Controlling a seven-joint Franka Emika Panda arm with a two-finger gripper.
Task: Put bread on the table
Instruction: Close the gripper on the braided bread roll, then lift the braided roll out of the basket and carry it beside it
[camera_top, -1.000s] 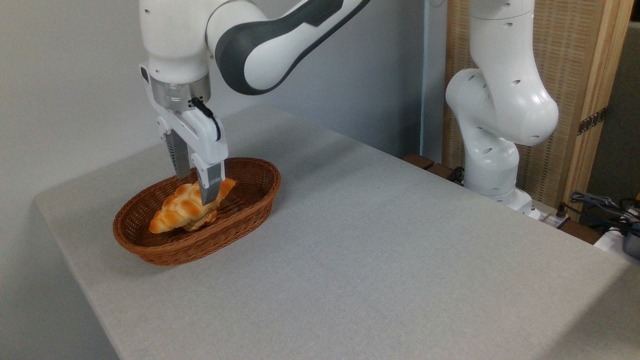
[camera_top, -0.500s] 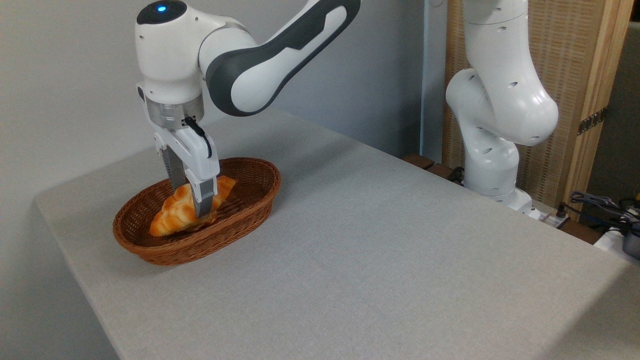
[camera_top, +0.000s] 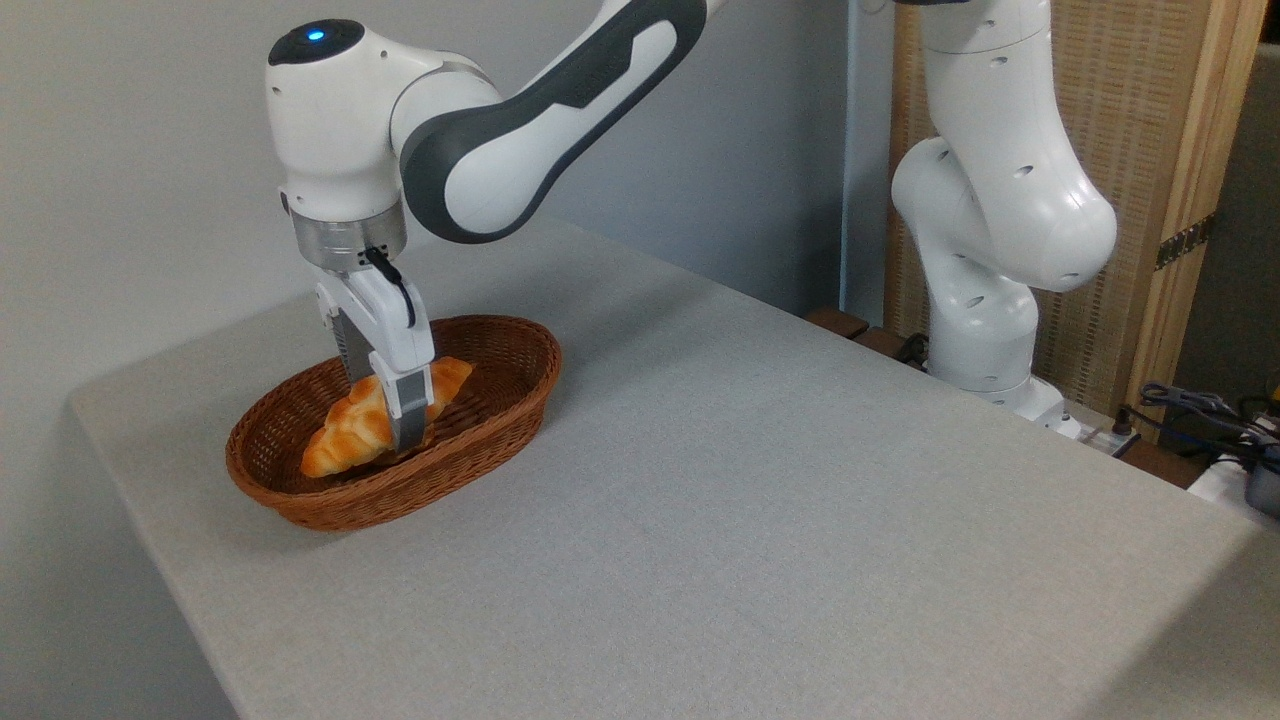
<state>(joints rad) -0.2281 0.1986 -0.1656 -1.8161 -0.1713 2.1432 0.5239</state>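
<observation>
Bread (camera_top: 352, 432) — between gripper (camera_top: 393, 425) fingers

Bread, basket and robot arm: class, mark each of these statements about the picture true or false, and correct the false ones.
1. The bread lies inside the basket. True.
2. The basket stands near the right edge of the table. False: it stands near the left end.
3. The gripper reaches down into the basket, its jaws on either side of the bread. True.
4. The bread lies flat on the bare tabletop. False: it is inside the basket.
5. A second loaf lies on the table beside the basket. False: nothing lies there.
</observation>
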